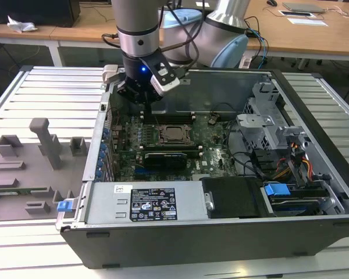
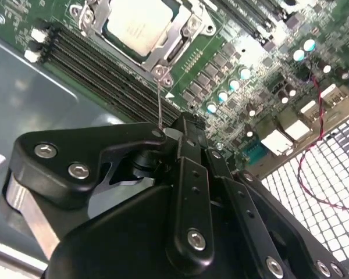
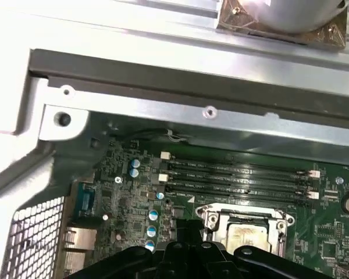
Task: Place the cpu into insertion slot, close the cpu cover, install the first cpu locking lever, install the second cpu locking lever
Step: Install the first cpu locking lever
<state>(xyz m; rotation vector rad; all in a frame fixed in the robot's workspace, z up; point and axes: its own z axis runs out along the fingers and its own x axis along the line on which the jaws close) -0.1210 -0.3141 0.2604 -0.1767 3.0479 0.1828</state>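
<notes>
Two steps seemingly done, pale silver-grey square cpu [image 2: 136, 23] seated under shut silver metal-frame cpu cover [image 2: 181, 45]; now works thin wire locking lever [image 2: 159, 99] just beside black tool [image 2: 187, 123], pressed together; calls for steady push.

Everything stands on a slatted aluminium table [image 1: 52, 93]. Beyond the table run pale wooden desks [image 1: 331, 38] (papers [image 1: 307, 21] lie on one), with dark floor [image 1: 3, 70] beneath and perhaps a crumpled cloth [image 1: 20, 25] past the table's far corner.
</notes>
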